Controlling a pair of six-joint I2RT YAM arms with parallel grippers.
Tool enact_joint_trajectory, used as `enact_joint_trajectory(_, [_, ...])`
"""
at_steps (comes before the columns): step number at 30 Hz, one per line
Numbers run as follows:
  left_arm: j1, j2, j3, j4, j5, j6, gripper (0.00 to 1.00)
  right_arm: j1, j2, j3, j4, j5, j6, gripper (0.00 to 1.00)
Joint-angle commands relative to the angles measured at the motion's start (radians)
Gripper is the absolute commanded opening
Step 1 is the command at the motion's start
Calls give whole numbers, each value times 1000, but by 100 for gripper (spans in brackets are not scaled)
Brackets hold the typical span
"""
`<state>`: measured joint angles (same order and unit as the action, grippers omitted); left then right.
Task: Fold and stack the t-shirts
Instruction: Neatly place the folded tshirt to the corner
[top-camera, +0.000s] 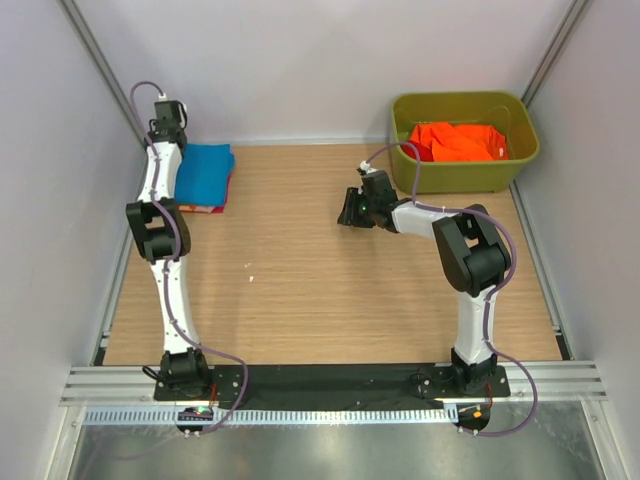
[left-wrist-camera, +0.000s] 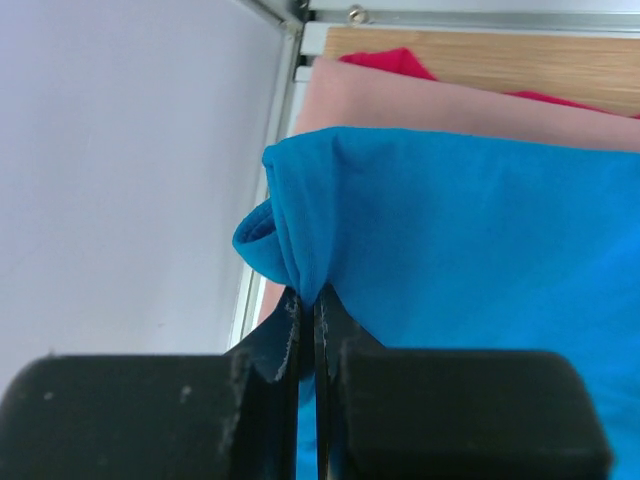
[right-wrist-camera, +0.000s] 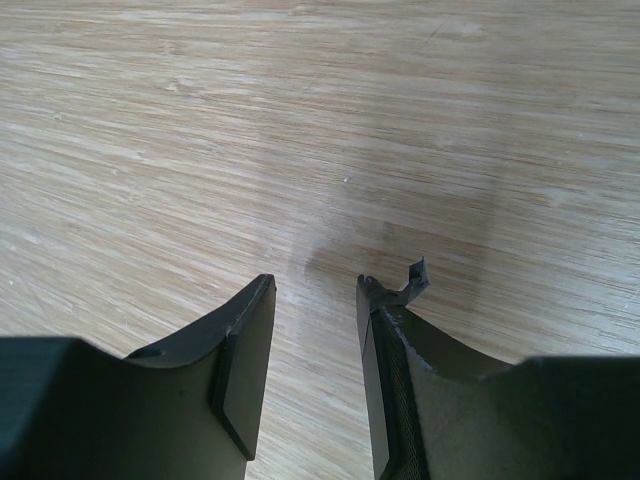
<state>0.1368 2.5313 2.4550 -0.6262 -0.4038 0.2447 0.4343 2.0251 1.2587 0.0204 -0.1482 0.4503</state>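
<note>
A folded bright blue t-shirt (top-camera: 203, 172) lies on top of a stack at the far left corner, with pink and red cloth under it (top-camera: 205, 208). In the left wrist view the blue t-shirt (left-wrist-camera: 470, 240) covers a pink t-shirt (left-wrist-camera: 440, 105) and a red one (left-wrist-camera: 390, 62). My left gripper (left-wrist-camera: 306, 300) is shut on a bunched corner of the blue t-shirt. An orange t-shirt (top-camera: 458, 141) lies crumpled in the olive-green bin (top-camera: 461, 176). My right gripper (right-wrist-camera: 315, 285) is open and empty just above bare wood, left of the bin (top-camera: 352, 210).
The wooden table (top-camera: 320, 290) has white walls on the left, back and right. A metal rail (left-wrist-camera: 268, 200) runs along the left edge beside the stack. A small white speck (top-camera: 251, 276) lies on the wood.
</note>
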Motion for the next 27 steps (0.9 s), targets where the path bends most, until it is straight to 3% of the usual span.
enact_joint_trajectory(1, [49,12,27,60,-67,-28,1,-3,3,33,12,10,-13,45])
enact_joint_trajectory(5, [43,-11,-10,103,-96,-76,59,-3,0,33,7,7,-16,45])
enact_joint_trajectory(14, [-107,-203,-155,96,-110,-105,67,-2,-20,31,-2,-7,-22,46])
enact_joint_trajectory(22, [-128,-344,-315,-82,245,-326,61,-2,-72,-8,12,-21,-12,46])
enact_joint_trajectory(24, [-161,-388,-396,-63,273,-321,62,-2,-78,-12,12,-22,-12,46])
enact_joint_trajectory(27, [-199,-411,-482,-34,205,-280,64,-2,-94,-18,16,-27,-6,46])
